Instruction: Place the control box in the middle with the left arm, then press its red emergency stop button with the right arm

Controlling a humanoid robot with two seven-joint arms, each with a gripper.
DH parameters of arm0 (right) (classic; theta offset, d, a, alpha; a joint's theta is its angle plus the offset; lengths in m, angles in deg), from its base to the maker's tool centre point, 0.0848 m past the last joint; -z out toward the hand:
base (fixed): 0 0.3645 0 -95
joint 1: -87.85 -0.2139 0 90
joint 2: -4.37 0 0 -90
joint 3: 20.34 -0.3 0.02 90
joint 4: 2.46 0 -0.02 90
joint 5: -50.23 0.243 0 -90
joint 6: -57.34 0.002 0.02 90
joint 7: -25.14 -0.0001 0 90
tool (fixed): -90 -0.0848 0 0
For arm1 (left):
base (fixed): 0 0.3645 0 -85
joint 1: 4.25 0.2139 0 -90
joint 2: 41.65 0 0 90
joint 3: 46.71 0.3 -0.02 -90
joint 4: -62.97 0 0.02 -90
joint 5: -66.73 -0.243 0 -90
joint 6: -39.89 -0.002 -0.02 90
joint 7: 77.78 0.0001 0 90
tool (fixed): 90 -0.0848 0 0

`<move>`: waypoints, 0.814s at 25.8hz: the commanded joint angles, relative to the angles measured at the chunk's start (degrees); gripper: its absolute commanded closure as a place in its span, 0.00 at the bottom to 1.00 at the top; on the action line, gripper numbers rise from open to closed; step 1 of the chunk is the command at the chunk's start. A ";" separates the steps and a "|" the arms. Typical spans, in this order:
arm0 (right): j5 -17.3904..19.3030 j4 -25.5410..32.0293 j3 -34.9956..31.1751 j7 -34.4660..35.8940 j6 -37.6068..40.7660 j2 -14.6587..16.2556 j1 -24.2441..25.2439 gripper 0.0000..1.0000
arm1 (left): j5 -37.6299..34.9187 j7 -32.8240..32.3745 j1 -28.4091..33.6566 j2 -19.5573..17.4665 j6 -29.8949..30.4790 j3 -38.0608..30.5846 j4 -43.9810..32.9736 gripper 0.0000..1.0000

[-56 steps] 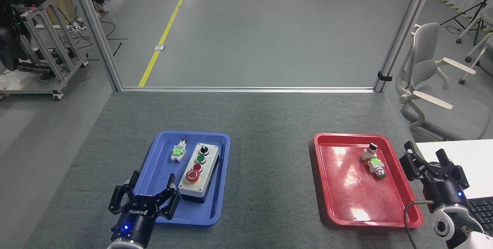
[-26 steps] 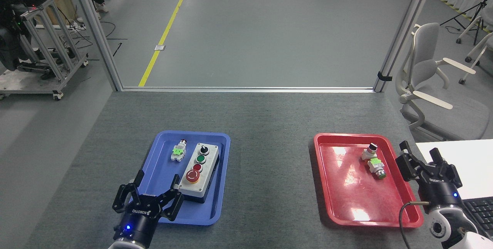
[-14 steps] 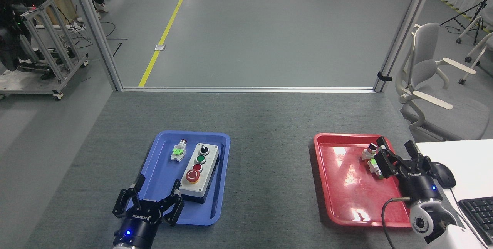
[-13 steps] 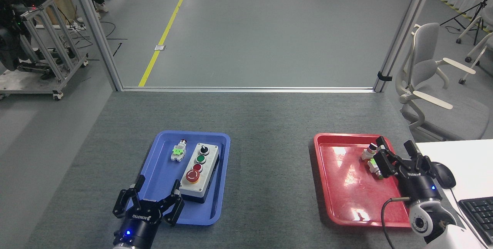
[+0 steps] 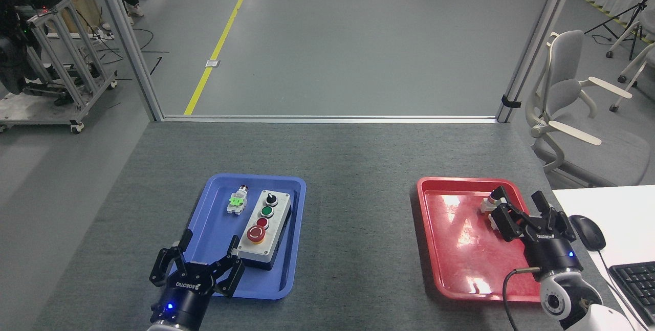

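Grey-lidded on a black base, the control box [image 5: 266, 230] lies inside the blue tray [image 5: 215, 228] on the left of the felt-covered surface [image 5: 358, 167], apart from the small white switch part [image 5: 237, 201] beside it; its row of black knob, green button, small red button and emergency stop button [image 5: 255, 235] faces up, and it has not shifted across the sequence. The left tool [image 5: 197, 263] hangs over the near edge of that tray with its fingers spread wide and nothing between them, just short of the box's near end; over the last two seconds it has moved only slightly and has not closed on anything. The larger change is on the right: the right tool [image 5: 517, 207] has swung inward from beside the red tray [image 5: 450, 249] and now sits over its far right part, fingers apart and empty, partly covering the loose switch parts [image 5: 489, 203] there. In the inspector's judgement the first step, moving the box to the middle, has not begun; the right arm's travel is at most early positioning, since the press must wait until the box is placed. Risk noted: the right tool could disturb the loose parts beneath it.
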 commanded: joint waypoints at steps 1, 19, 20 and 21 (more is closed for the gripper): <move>0.20 0.03 0.02 -0.01 -0.14 0.36 0.61 0.00 | 0.01 -0.06 0.19 -0.08 -0.02 0.08 0.14 0.01; 0.11 0.03 -0.15 -0.01 -3.57 1.06 1.84 0.00 | -0.34 1.34 0.10 -0.25 -0.46 2.01 2.43 0.01; 0.11 0.03 -0.15 -0.01 -3.48 1.06 1.84 0.00 | -0.34 2.31 -0.16 -0.08 -0.81 2.27 3.04 0.01; 0.11 0.12 -0.15 0.08 -3.48 1.15 1.84 0.00 | -0.52 3.28 -0.34 -0.08 -1.07 2.45 3.48 0.01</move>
